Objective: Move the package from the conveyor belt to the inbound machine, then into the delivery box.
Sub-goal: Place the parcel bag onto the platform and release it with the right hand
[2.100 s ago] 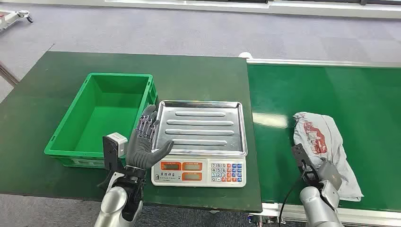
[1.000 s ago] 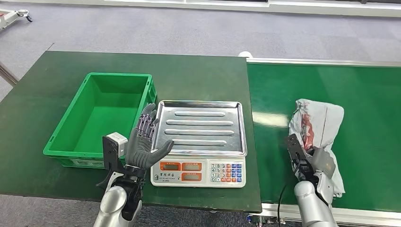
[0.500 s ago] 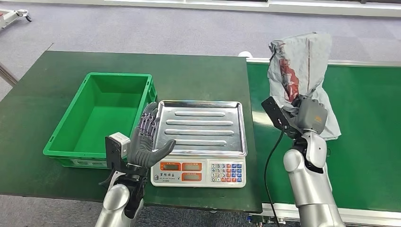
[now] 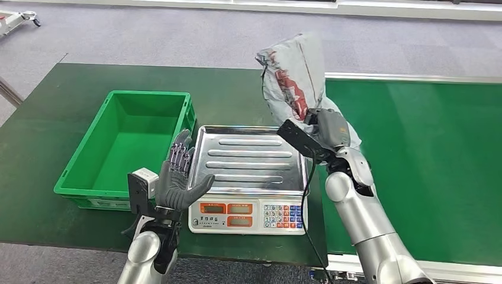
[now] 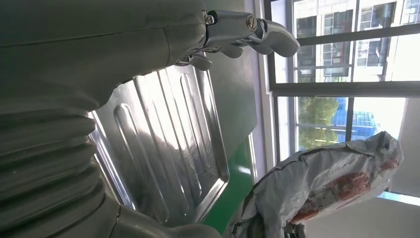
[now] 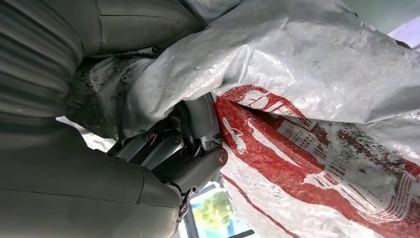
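Head view, read from left to right: the green delivery box (image 4: pixel 127 142) is seen standing empty on the dark table (image 4: pixel 248 94). Just beside it, the left hand (image 4: pixel 177 177) is held up with fingers spread, nothing in it. Next comes the inbound machine (image 4: pixel 251 171), a scale whose steel tray carries nothing. Above the tray's right edge, the grey package (image 4: pixel 293 80) is gripped by the right hand (image 4: pixel 328 127), fingers closed into the plastic, well off the conveyor belt (image 4: pixel 426 165). The lift from the belt can be judged done; setting down on the machine and the transfer into the box are left.
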{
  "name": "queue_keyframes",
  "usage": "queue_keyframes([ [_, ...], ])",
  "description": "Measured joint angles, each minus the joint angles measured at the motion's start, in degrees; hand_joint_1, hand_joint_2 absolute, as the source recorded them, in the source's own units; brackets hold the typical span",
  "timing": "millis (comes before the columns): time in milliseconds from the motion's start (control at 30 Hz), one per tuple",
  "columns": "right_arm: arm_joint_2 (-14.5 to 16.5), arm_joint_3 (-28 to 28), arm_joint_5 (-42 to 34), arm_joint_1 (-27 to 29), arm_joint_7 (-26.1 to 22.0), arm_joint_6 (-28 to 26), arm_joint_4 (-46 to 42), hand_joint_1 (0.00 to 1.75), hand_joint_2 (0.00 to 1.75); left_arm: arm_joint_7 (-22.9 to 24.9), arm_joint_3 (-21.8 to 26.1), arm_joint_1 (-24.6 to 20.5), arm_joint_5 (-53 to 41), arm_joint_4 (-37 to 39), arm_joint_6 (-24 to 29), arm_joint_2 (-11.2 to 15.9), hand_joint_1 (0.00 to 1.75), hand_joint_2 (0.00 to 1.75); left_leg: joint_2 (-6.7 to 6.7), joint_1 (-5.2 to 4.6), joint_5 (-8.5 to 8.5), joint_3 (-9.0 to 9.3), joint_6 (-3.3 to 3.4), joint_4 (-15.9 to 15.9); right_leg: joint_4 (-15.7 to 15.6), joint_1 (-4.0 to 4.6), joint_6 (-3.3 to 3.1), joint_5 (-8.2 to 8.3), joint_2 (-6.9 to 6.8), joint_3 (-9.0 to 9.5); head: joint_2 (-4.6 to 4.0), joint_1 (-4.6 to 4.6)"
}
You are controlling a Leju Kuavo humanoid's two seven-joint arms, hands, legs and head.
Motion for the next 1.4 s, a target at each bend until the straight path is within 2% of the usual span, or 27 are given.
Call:
queue_keyframes([
  [200, 0.03, 3.08, -1.60, -0.73, 0.26, -0.07, 0.75, 1.75, 1.75, -0.02, 0.32, 0.03, -0.02, 0.00, 0.14, 0.17, 0.00, 1.75, 0.02, -0.01, 0.00, -0.04, 0.00, 0.02, 0.00, -0.05, 0.01, 0.01, 0.00, 0.00, 0.00, 0.01],
  [300, 0.16, 4.72, -2.71, -0.95, -1.10, 0.81, 0.97, 1.75, 1.75, -0.30, 0.33, 0.04, -0.30, -0.01, 0.78, 0.25, 0.00, 1.75, 0.00, -0.02, 0.00, -0.05, 0.01, 0.02, 0.00, -0.05, 0.01, 0.01, -0.01, 0.00, 0.00, 0.01],
  [433, 1.32, 9.41, -4.84, -0.40, -1.68, 0.51, 0.77, 1.75, 1.75, -0.44, 0.37, 0.05, -0.47, -0.07, 0.98, 0.31, 0.00, 1.75, 0.04, -0.01, 0.00, -0.03, 0.00, 0.01, 0.00, 0.01, 0.00, 0.00, 0.05, -0.05, 0.00, 0.00],
  [567, 1.73, 14.95, -5.83, 2.14, -0.20, -1.16, -1.72, 1.75, 1.75, -0.42, 0.38, 0.48, -0.48, -0.55, 0.98, 0.33, 0.00, 1.75, 0.01, 0.04, -0.01, -0.04, -0.03, 0.00, 0.00, 0.06, -0.08, -0.05, 0.00, -0.05, 0.00, 0.00],
  [667, 0.90, 18.11, -5.98, 4.91, 0.73, -1.30, -5.11, 1.75, 1.75, -0.42, 0.51, 1.27, -0.51, -1.34, 0.98, 0.38, 0.00, 1.75, 0.02, 0.06, -0.04, -0.04, -0.06, 0.00, 0.00, 0.04, -0.10, -0.07, 0.01, -0.06, 0.00, -0.01],
  [867, -1.99, 21.41, -5.72, 11.34, -0.03, -0.96, -10.64, 1.75, 1.75, -0.72, 1.73, 2.75, -1.21, -2.67, 0.98, 0.52, 0.00, 1.75, 0.01, 0.04, -0.10, -0.08, 0.00, 0.01, -0.01, 0.01, -0.09, -0.09, 0.00, -0.07, 0.00, 0.01],
  [1000, -2.76, 22.75, -5.42, 13.24, -0.23, -0.96, -12.03, 1.75, 1.75, -0.96, 2.05, 3.01, -2.05, -2.80, 0.90, 0.51, 0.00, 1.75, 0.03, 0.04, -0.10, -0.07, 0.00, 0.01, -0.02, 0.01, -0.09, -0.09, 0.01, -0.08, 0.00, 0.01],
  [1067, -3.04, 23.05, -5.27, 13.52, -0.08, -0.96, -12.48, 1.13, 1.75, -0.96, 2.07, 2.99, -2.26, -2.80, 0.88, 0.51, 0.00, 1.75, 0.03, 0.05, -0.10, -0.06, -0.01, 0.01, -0.02, 0.02, -0.09, -0.09, 0.01, -0.08, 0.00, 0.01],
  [1133, -3.38, 23.26, -4.88, 13.62, 0.44, -1.07, -12.84, 0.25, 1.75, -0.94, 2.07, 2.97, -2.42, -2.80, 0.86, 0.51, 0.00, 1.75, 0.04, 0.05, -0.09, -0.05, -0.01, 0.01, -0.01, 0.02, -0.10, -0.08, 0.01, -0.07, 0.00, 0.01],
  [1200, -3.67, 23.39, -4.14, 13.65, 1.26, -1.34, -12.96, 0.00, 1.75, -0.90, 2.07, 2.97, -2.47, -2.80, 0.85, 0.51, 0.00, 1.75, 0.04, 0.05, -0.08, -0.04, -0.02, 0.01, -0.01, 0.02, -0.10, -0.08, 0.02, -0.07, 0.00, 0.01],
  [1400, -4.29, 23.27, -4.11, 13.66, 3.34, -2.07, -12.96, 0.00, 1.75, -0.89, 2.07, 3.08, -3.95, -3.20, 1.48, 0.51, 0.00, 1.75, 0.03, 0.05, -0.08, -0.05, -0.02, 0.01, -0.01, 0.02, -0.10, -0.08, 0.02, -0.06, 0.00, 0.01],
])
